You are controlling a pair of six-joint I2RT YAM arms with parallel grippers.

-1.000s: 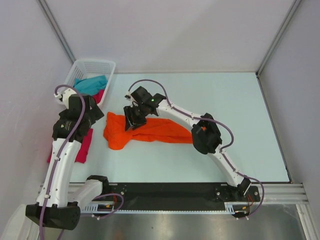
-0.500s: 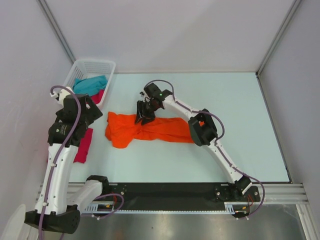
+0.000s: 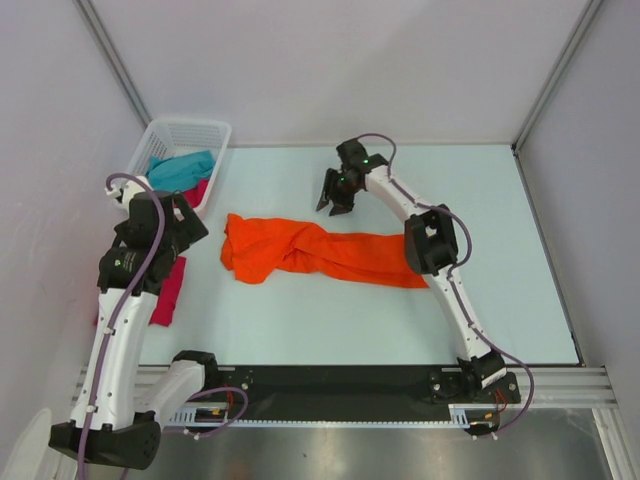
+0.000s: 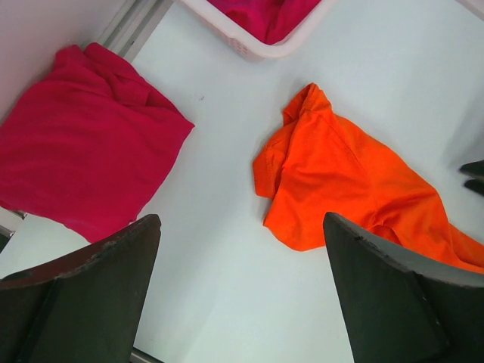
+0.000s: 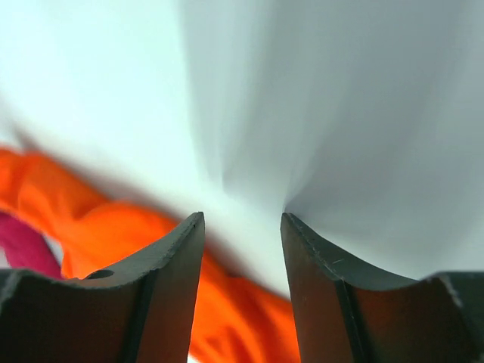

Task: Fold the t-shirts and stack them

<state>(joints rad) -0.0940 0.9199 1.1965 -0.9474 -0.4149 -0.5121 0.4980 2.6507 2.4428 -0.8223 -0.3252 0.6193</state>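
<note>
Orange t-shirt now pulled out long across mid-table, less bunched than a second ago. Right gripper has let go and backed off beyond it, jaws apart, empty. Left gripper also apart, hovering near folded crimson t-shirt. Flattening likely next.

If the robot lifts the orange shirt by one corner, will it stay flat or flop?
Probably floppy: the orange t-shirt lies bunched and twisted, so it would likely droop. It looks like thin cloth, so probably light. Pushed, it may crumple rather than slide whole.
</note>
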